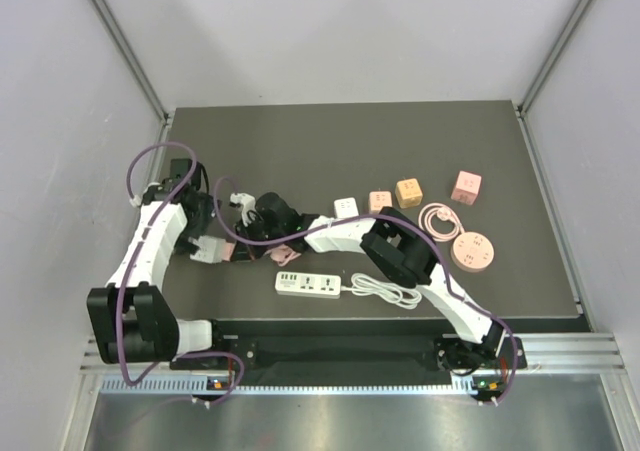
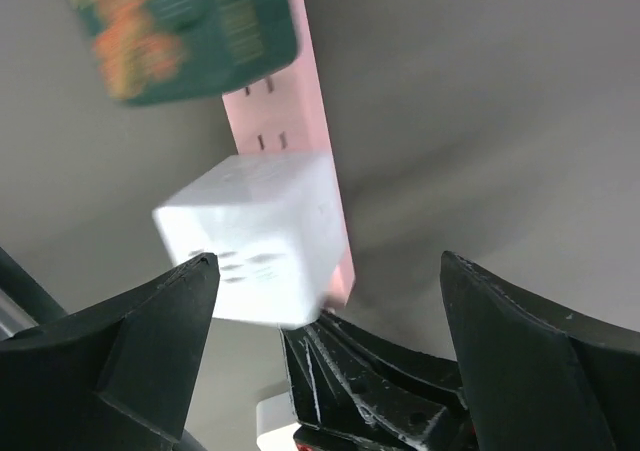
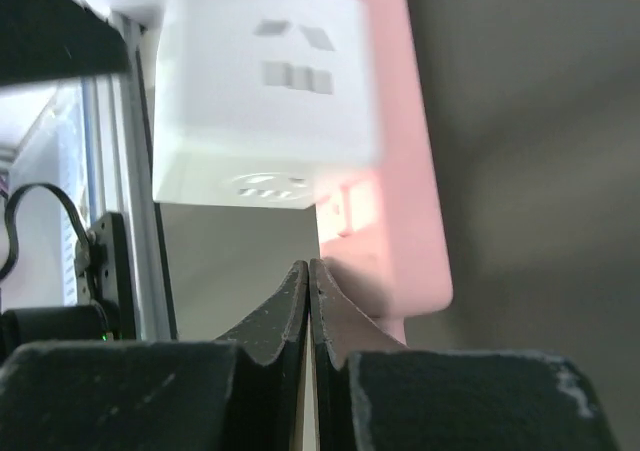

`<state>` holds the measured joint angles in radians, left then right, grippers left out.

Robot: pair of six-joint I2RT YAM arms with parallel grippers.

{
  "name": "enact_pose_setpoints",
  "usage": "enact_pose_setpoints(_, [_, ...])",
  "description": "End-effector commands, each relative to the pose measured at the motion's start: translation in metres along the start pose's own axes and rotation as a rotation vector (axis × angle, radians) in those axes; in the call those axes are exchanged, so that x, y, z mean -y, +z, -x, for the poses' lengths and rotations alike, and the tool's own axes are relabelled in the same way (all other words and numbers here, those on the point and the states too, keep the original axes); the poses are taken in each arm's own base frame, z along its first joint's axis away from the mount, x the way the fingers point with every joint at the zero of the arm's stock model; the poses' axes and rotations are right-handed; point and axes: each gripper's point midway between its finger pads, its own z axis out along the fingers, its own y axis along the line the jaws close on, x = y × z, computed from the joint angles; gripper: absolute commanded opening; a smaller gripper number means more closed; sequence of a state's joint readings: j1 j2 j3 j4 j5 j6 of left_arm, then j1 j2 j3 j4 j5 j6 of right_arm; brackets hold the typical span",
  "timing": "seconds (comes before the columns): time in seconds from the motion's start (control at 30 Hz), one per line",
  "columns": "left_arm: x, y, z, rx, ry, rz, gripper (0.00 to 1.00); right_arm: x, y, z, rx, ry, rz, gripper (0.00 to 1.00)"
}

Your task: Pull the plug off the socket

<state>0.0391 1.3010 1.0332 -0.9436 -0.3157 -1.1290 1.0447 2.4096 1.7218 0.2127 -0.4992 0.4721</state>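
Note:
A white cube plug sits plugged into a pink power strip; both show in the top view at the left, the plug on the strip. My left gripper is open, its fingers straddling the plug's near end, with the plug close to the left finger. My right gripper is shut and empty, its tips against the strip's end, with the plug just beyond. In the top view the right gripper reaches in from the right.
A white power strip with a coiled cable lies near the front. Cube adapters, white, pink, orange and pink, sit mid-table. A round pink socket lies at the right. A blurred green object hangs beyond the plug.

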Motion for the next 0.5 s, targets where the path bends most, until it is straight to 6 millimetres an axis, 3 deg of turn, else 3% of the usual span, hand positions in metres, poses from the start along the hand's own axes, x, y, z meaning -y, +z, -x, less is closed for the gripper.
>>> enact_pose_setpoints(0.0, [0.004, 0.004, 0.009, 0.0, 0.006, 0.002, 0.96, 0.031, -0.006, -0.043, -0.125, 0.052, -0.073, 0.0])
enact_pose_setpoints(0.13, [-0.005, 0.023, -0.013, -0.089, -0.01, 0.033, 0.95, 0.018, -0.013, -0.033, -0.09, 0.047, -0.024, 0.01])
enact_pose_setpoints(0.17, [-0.006, 0.025, -0.015, -0.095, -0.016, 0.043, 0.94, 0.012, -0.016, -0.02, -0.054, 0.03, -0.007, 0.01])
enact_pose_setpoints(0.23, [-0.008, 0.024, -0.015, -0.086, -0.02, 0.044, 0.94, 0.011, -0.021, -0.017, -0.038, 0.037, -0.002, 0.02])
enact_pose_setpoints(0.33, [-0.011, 0.011, -0.001, -0.025, -0.004, 0.024, 0.93, 0.002, -0.025, -0.01, -0.027, 0.031, 0.054, 0.06])
enact_pose_setpoints(0.47, [-0.022, -0.026, 0.032, 0.109, 0.028, 0.018, 0.92, -0.021, -0.04, 0.003, 0.001, -0.007, 0.113, 0.16])
